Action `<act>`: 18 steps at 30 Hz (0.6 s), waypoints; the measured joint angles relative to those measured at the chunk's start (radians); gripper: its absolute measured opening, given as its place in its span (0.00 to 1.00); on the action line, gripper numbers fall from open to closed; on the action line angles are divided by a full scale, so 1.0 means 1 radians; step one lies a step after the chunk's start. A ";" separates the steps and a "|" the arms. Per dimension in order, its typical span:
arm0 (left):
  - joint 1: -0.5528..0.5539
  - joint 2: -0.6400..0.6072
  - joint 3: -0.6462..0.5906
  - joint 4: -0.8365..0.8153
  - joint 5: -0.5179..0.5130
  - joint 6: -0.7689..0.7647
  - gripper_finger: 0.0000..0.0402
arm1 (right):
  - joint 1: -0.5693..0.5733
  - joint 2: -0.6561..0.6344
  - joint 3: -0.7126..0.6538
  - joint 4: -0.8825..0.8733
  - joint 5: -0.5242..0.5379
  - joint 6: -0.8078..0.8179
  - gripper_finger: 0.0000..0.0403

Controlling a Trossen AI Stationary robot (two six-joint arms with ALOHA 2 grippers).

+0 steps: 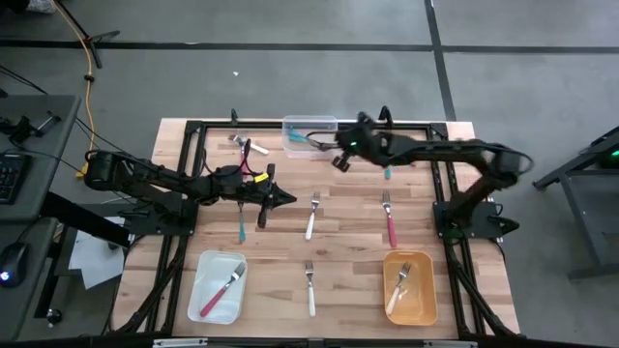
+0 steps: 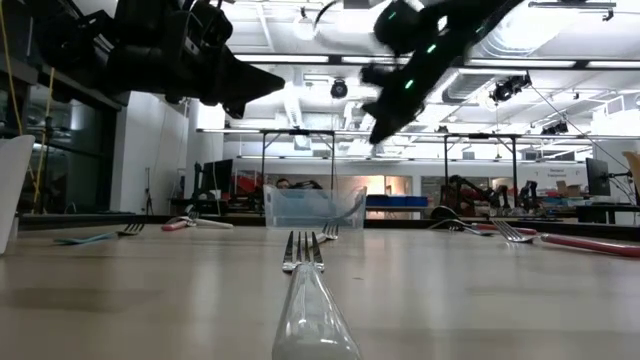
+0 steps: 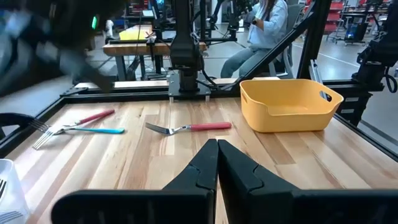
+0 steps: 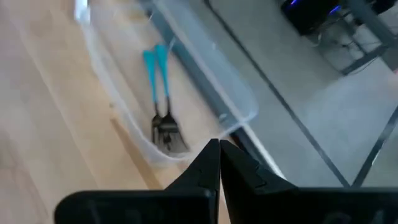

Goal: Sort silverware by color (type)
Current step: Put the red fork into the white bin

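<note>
My left gripper (image 1: 286, 199) (image 3: 217, 148) is shut and holds nothing. It hovers over the table's middle left, just beside a teal-handled fork (image 1: 241, 224) lying flat. My right gripper (image 1: 340, 160) (image 4: 219, 150) is also shut with nothing in it, raised just beside the clear bin (image 1: 309, 134) at the far edge. Two teal forks (image 4: 158, 93) lie in that bin. On the boards lie three white forks (image 1: 311, 215) (image 1: 309, 288), a pink fork (image 1: 391, 224), and a teal fork (image 1: 387, 172) under the right arm. Another pink fork (image 1: 244, 146) lies far left.
A white tray (image 1: 220, 286) at the near left holds a pink fork. A yellow tray (image 1: 408, 287) (image 3: 289, 104) at the near right holds a white fork. A black frame (image 1: 193, 130) borders the table. A seated person (image 3: 264, 25) is beyond the table.
</note>
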State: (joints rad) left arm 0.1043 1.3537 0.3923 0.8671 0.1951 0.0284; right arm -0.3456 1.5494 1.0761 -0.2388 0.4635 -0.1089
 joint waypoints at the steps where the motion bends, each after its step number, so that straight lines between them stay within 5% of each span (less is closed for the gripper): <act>1: 0.000 0.000 0.000 -0.001 0.000 0.001 0.01 | 0.005 -0.047 -0.032 0.016 0.000 0.006 0.01; 10: -0.001 0.000 0.000 -0.003 0.005 0.002 0.01 | 0.077 -0.370 -0.556 0.410 -0.058 0.198 0.00; 18: -0.001 0.000 0.000 -0.006 0.005 0.001 0.01 | 0.090 -0.527 -0.655 0.281 -0.116 0.324 0.00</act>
State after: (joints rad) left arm 0.1036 1.3537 0.3923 0.8609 0.2005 0.0296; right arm -0.2556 1.0228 0.4212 0.0421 0.3478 0.2152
